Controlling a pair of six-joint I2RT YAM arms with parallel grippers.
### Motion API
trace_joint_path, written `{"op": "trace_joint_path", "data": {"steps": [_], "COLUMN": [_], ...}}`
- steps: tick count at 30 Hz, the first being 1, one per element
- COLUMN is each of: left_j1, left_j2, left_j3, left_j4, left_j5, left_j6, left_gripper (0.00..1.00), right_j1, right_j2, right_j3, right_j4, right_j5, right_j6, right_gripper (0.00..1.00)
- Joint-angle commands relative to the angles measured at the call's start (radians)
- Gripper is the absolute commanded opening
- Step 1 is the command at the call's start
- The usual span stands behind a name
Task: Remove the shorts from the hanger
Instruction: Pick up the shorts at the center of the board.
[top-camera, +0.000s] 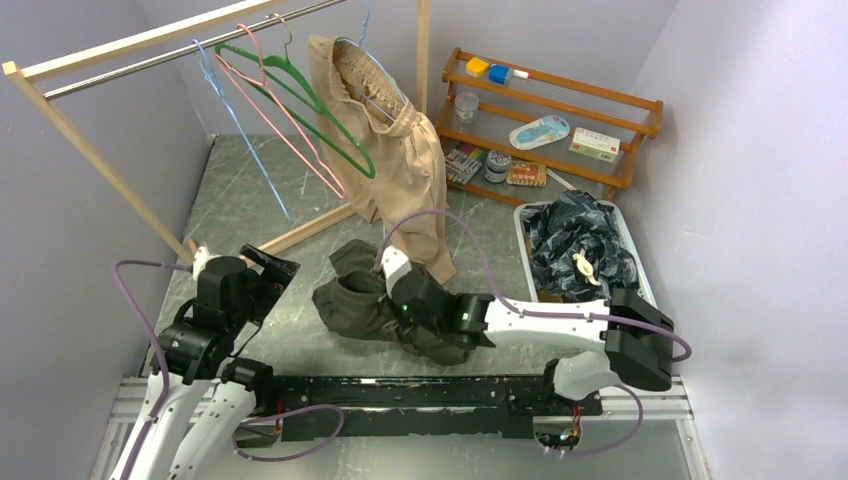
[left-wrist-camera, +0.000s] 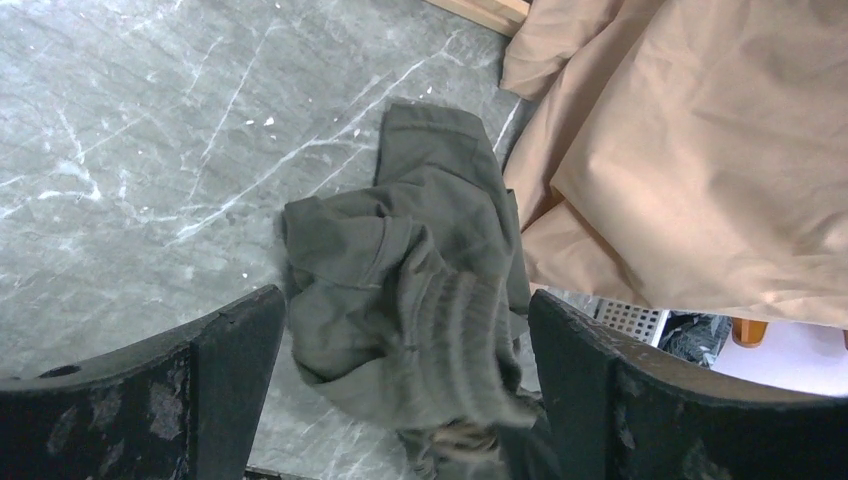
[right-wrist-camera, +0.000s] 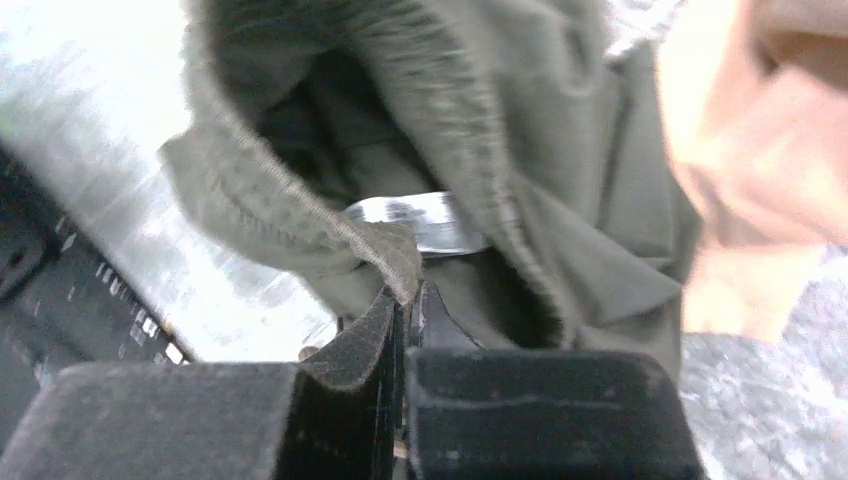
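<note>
Now the right hand (right-wrist-camera: 405, 318) is clenched on the olive shorts (top-camera: 362, 305).
Its fingers pinch a ribbed edge of the cloth; the pair lies crumpled on the desk (top-camera: 250, 200), off any hanger. The left hand (left-wrist-camera: 407, 315) hangs released above the heap. Tan shorts (top-camera: 405, 150) hang from the rack (top-camera: 100, 162); a black plastic bag lies in the bin (top-camera: 524, 250).

Shorts (top-camera: 352, 300) on table (top-camera: 250, 205) — bin (top-camera: 521, 228) right, rack (top-camera: 150, 45) behind.
</note>
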Motion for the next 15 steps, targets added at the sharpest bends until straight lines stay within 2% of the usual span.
{"op": "trace_joint_path", "data": {"steps": [1,3,4,8,11,12,13,15], "left_j1": [-0.004,-0.004,-0.003,-0.004,-0.004,-0.003,-0.003,-0.003], "left_j2": [0.009,0.009,0.008,0.006,0.008,0.009,0.011,0.012], "left_j3": [0.011,0.006,0.003,-0.002,-0.003,-0.004,-0.006,-0.008], "left_j4": [0.010,0.013,0.015,0.023,0.020,0.020,0.022,0.032], "left_j5": [0.041,0.043,0.045,0.053,0.054,0.054,0.056,0.062], "left_j6": [0.004,0.002,0.001,0.002,0.005,0.005,0.005,0.007], "left_gripper": [0.95,0.95,0.95,0.94,0.94,0.94,0.94,0.94], "right_j1": [-0.146,-0.208,-0.216,-0.216,-0.215,-0.215,-0.216,-0.215], "right_j2": [0.039,0.051,0.057,0.060,0.032,0.025,0.018,0.010], "right_j3": [0.045,0.024,0.018,0.002,-0.013,-0.017,-0.017,-0.020], "right_j4": [-0.086,-0.042,-0.036,-0.030,-0.020,-0.021,-0.024,-0.025], "right_j5": [0.034,-0.119,-0.138,-0.136,-0.136,-0.136,-0.138,-0.147], "right_j6": [0.267,0.299,0.319,0.346,0.320,0.294,0.272,0.221], "right_gripper": [0.00,0.00,0.05,0.33,0.50,0.63,0.71,0.76]}}
